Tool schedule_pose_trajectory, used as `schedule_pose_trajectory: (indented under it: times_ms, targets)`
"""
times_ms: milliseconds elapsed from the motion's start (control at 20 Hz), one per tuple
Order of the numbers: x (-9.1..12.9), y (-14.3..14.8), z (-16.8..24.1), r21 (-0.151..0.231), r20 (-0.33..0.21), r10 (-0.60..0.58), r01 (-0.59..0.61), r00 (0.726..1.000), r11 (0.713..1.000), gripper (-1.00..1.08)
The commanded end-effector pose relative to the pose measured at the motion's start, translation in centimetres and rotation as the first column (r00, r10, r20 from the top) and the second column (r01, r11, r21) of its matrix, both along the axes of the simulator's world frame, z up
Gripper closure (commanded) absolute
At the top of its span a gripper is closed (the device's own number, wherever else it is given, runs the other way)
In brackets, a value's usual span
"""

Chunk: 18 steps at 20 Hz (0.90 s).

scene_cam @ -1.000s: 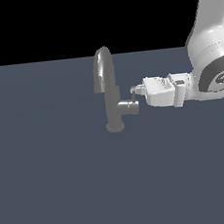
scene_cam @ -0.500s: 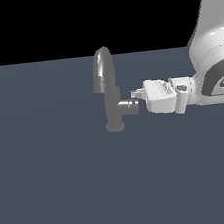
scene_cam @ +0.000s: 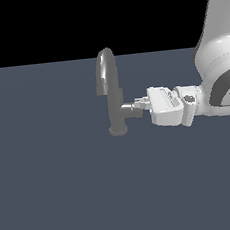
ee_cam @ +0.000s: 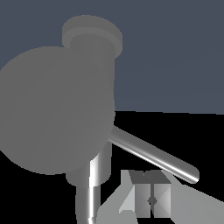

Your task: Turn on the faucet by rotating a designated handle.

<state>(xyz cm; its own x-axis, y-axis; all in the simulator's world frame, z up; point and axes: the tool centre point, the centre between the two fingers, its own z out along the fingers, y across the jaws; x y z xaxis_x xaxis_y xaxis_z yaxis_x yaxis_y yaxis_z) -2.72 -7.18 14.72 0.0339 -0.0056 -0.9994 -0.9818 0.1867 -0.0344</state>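
Looking from the wrist view, you see the handle [ee_cam: 153, 156], a thin shiny pin, jutting from the big round cylinder end, with one fingertip [ee_cam: 151, 199] close beneath it. Your tool [scene_cam: 139, 104] reaches in from the exterior view's right, beside the stub's end; you cannot tell whether it grips. Beyond stands the faucet [scene_cam: 113, 94] upright on the table [scene_cam: 54, 183].
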Motion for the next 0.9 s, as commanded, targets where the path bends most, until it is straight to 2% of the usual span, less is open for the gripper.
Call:
schedule_pose_trajectory:
  times_ms: [0,350,400,850]
  targets:
    - [-0.8,0.0,-2.1,0.002,-0.018,-0.002,0.002,1.000,1.000,1.08]
    - [-2.0,0.2,-5.8,0.005,-0.032,-0.001,0.002,0.999,1.000,1.08]
    - [-1.0,0.2,-3.6,0.005,0.003,0.004,-0.004,1.000,1.000,1.08]
    - [0.1,-0.1,-7.0,0.006,-0.015,0.001,-0.001,1.000,1.000,1.08]
